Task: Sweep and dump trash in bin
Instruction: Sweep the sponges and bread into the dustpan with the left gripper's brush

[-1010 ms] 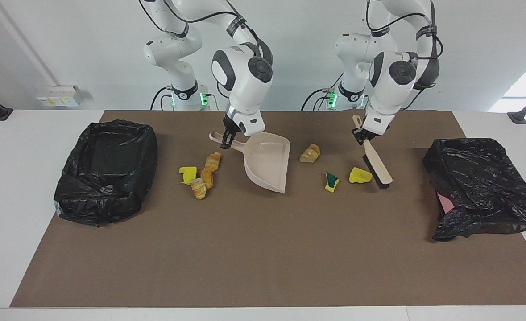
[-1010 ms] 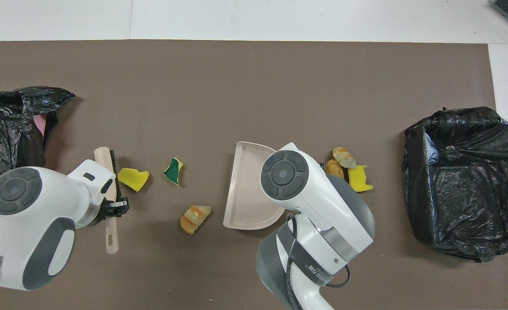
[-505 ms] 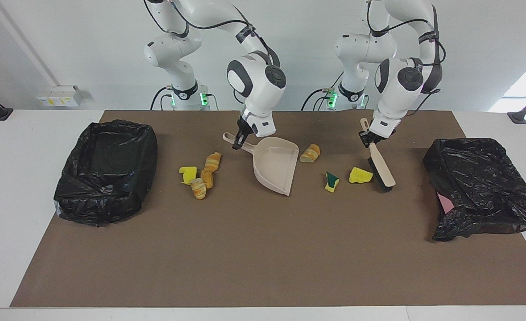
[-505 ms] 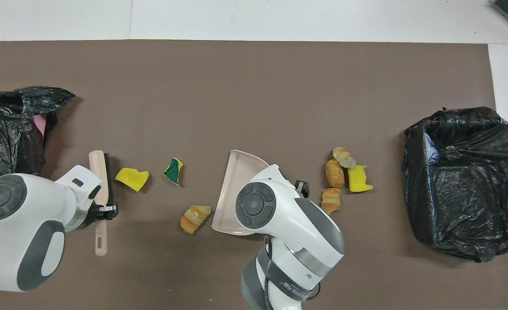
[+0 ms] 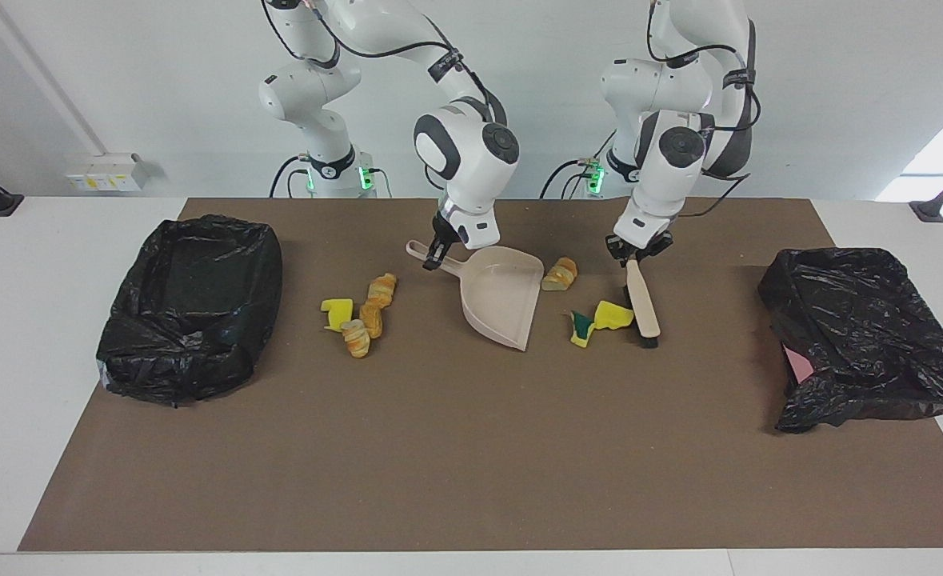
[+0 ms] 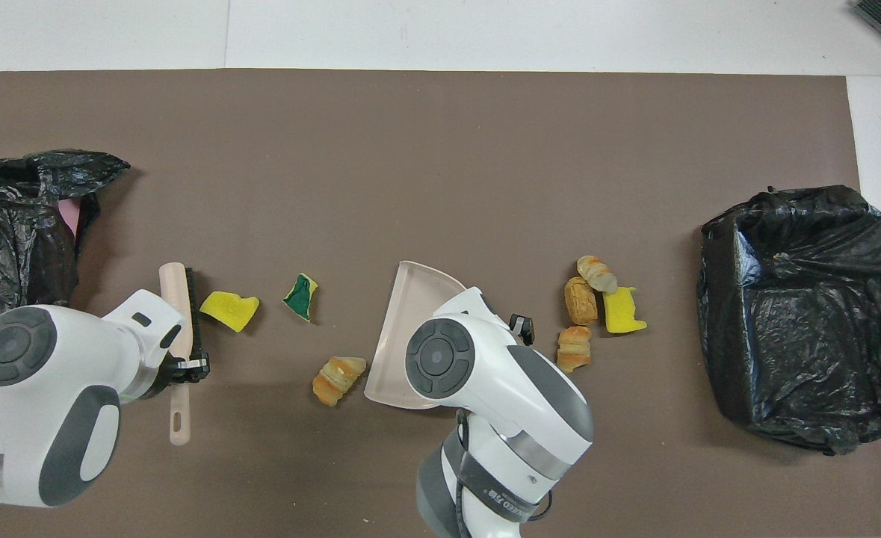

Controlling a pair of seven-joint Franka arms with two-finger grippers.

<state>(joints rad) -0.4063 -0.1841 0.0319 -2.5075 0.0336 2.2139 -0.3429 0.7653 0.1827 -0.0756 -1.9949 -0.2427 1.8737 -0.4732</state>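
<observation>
Facing view: left gripper [image 5: 636,257] is clamped on the brush [image 5: 643,304] handle, brush head down on the mat, bristles touching a yellow wedge [image 5: 613,314], with the green-faced wedge [image 5: 581,327] just beside that. Right gripper [image 5: 437,254] is closed on the dustpan [image 5: 503,306] handle, pan flat on the mat. One bread chunk [image 5: 559,274] lies between pan and brush; remaining trash [image 5: 359,315] clusters beside the pan, toward the bin [image 5: 191,304] at the right arm's end
</observation>
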